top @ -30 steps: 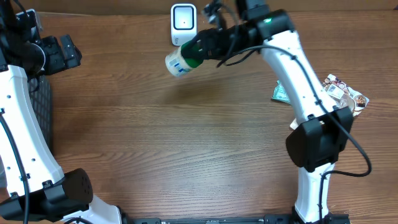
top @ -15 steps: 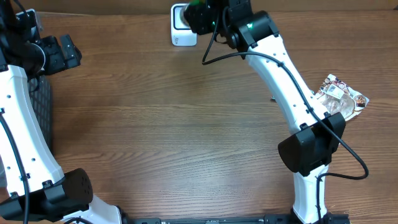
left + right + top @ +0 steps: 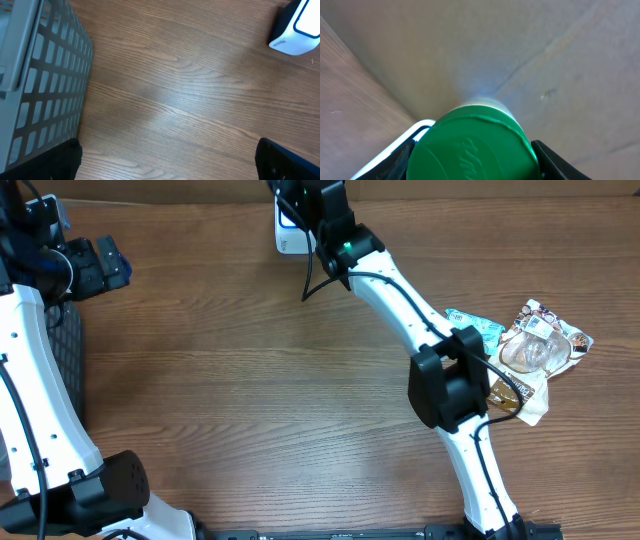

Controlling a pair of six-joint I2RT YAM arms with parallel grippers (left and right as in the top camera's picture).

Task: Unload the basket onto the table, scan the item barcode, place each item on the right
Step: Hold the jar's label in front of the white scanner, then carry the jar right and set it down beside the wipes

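Barcode scan seemingly mid-pass, read not yet confirmed.
At twelve o'clock, right claw (image 3: 472,165) pinches green-lidded container (image 3: 472,142) at scanner (image 3: 284,242); left claw (image 3: 172,160) spread, idle.

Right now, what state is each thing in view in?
Left claw, open, holding nothing.
Right claw, shut on the green-lidded container.
Green-lidded container, gripped, held off the table near the scanner.
Scanner, resting on the table.
Basket, on the table, contents hidden.
Snack packets, lying loose.
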